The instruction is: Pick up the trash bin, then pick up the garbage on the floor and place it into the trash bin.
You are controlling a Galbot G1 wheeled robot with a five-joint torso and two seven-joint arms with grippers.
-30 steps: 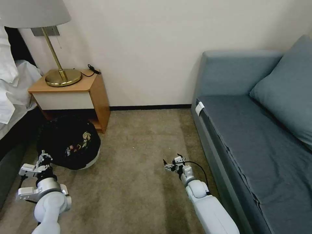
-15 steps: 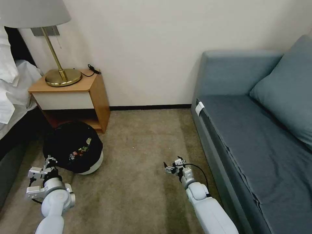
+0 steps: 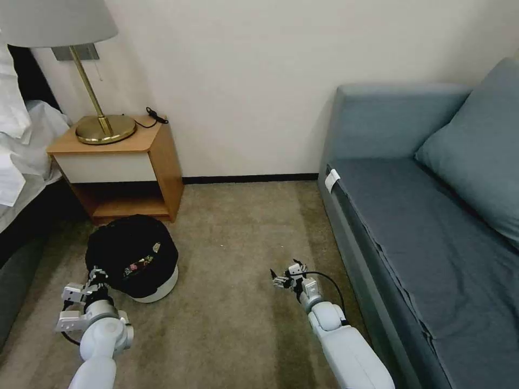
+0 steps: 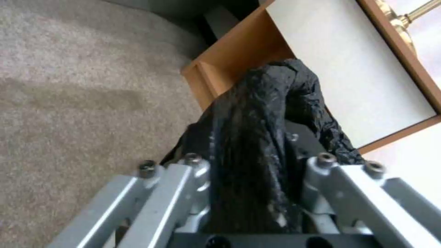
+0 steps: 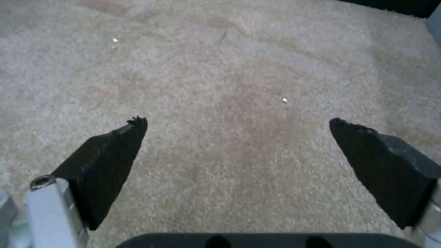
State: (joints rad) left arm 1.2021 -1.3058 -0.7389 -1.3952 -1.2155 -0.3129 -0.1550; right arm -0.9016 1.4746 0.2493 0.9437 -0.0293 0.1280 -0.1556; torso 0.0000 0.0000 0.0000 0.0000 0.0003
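The bin [image 3: 135, 259], a small round tub with a white wall under a crinkled glossy black liner, sits low on the carpet [image 3: 238, 237] at about 8 o'clock in the head view, just in front of the nightstand [image 3: 130, 162]. The left gripper [image 3: 94, 278] is at the bin's near rim, its fingers opening around a bunched fold of the liner; in the left wrist view that black plastic [image 4: 257, 144] runs up between the metal fingers [image 4: 184, 179]. Whether the hard rim is also between them I cannot tell. I judge the bin light and its wall stiff, but the liner is soft, slick and easy to tear, so a grip on film alone could slip or stretch; the firmer hold would be on the rim, with liner and wall pinched together. Inside the bin, a few pieces of coloured litter [image 3: 138, 263] lie on the black plastic, too small to tell apart. Outward, the right gripper [image 3: 285, 276] hovers at about 6 o'clock over bare carpet, its black pads [image 5: 108, 155] spread wide and holding nothing. A blue sofa [image 3: 432, 216] runs along 3 o'clock, and a brass lamp [image 3: 102, 127] stands on the nightstand at 10 o'clock.
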